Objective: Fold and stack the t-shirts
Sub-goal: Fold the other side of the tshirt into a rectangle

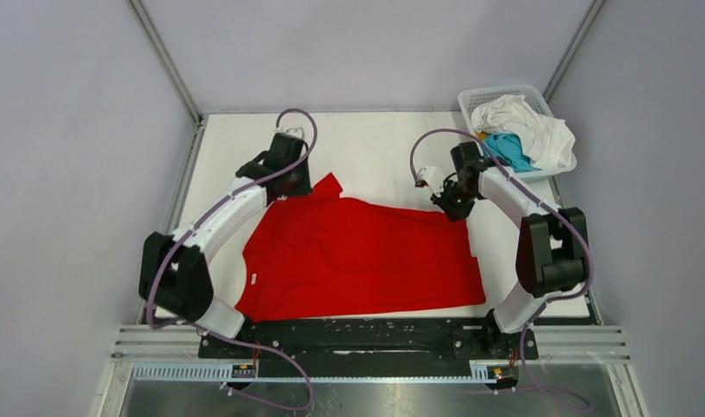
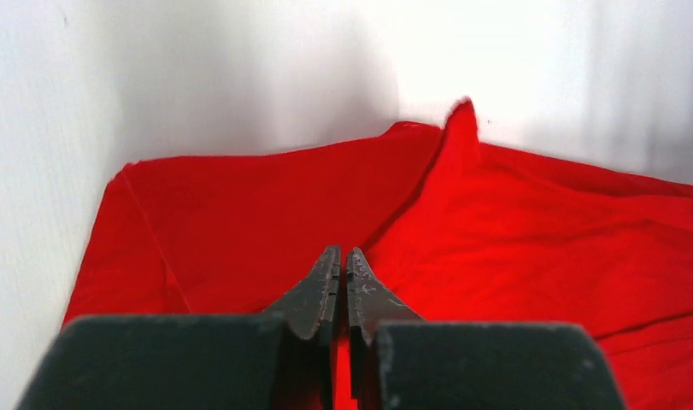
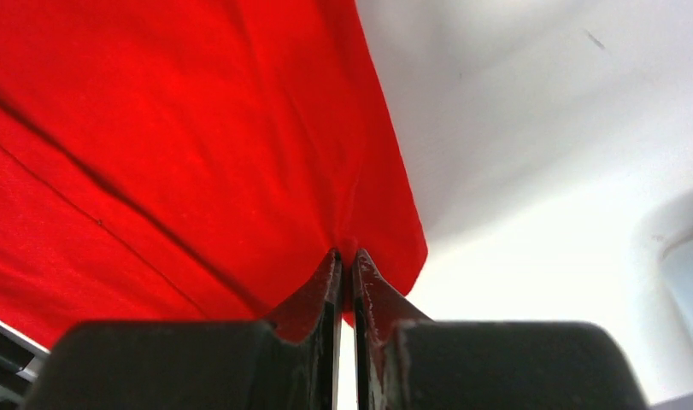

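Observation:
The large red t-shirt (image 1: 357, 256) lies spread on the white table, with its near edge at the arms' base rail. My left gripper (image 1: 296, 188) is at the shirt's far left corner, beside a raised sleeve tip. In the left wrist view the left gripper (image 2: 343, 253) is shut, with red cloth (image 2: 531, 231) between the jaws. My right gripper (image 1: 455, 208) is at the far right corner. In the right wrist view the right gripper (image 3: 346, 254) is shut and pinches the red cloth (image 3: 172, 137) at its edge. A white t-shirt (image 1: 533, 122) and a teal-blue one (image 1: 508, 149) lie in the basket.
The white lattice basket (image 1: 505, 89) stands at the far right corner of the table (image 1: 375, 143). Grey walls close in the left, back and right sides. A black rail (image 1: 366, 334) with the arm bases runs along the near edge.

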Motion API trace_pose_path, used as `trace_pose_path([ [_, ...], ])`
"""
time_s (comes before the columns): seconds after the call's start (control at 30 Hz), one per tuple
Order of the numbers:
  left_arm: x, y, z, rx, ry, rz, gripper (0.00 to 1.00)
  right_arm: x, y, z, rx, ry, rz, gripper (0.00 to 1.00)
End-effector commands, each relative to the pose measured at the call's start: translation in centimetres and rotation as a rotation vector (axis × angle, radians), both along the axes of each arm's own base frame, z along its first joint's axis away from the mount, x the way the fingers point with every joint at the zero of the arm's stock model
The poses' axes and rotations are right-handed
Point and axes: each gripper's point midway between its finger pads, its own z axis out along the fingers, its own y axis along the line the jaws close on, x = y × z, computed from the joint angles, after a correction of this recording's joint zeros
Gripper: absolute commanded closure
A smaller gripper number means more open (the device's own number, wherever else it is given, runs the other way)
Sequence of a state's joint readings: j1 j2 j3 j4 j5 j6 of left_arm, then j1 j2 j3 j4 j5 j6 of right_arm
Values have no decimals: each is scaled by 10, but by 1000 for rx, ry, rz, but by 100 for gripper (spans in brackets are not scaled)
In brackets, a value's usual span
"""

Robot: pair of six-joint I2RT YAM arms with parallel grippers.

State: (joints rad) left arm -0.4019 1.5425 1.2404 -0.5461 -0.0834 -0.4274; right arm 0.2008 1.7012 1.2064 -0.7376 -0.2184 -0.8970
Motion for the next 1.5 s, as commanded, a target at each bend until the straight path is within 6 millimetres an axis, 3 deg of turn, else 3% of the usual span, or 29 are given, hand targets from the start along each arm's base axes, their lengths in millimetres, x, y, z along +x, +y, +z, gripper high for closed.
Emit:
trace_pose_path([
  [0.0, -17, 11, 22, -14, -86, 59, 100, -5, -11, 23, -42, -92, -69, 100],
  [0.33, -70, 29, 31, -101, -121, 136, 100, -25, -27, 36, -113, -138, -145, 98],
  [0.67, -110, 37, 37, -162, -119, 171, 100, -23, -39, 39, -195, -183, -209, 99],
  [0.87, -132, 48, 34, -171, -111, 204, 100, -31, -35, 46, -188, -200, -235, 99],
  [1.13, -148, 61, 15, -144, -59, 256, 100, -66, -25, 35, -198, -162, -284, 99],
  [1.47, -171, 69, 8, -143, -12, 269, 100, -101, -49, 17, -295, -152, -396, 97],
])
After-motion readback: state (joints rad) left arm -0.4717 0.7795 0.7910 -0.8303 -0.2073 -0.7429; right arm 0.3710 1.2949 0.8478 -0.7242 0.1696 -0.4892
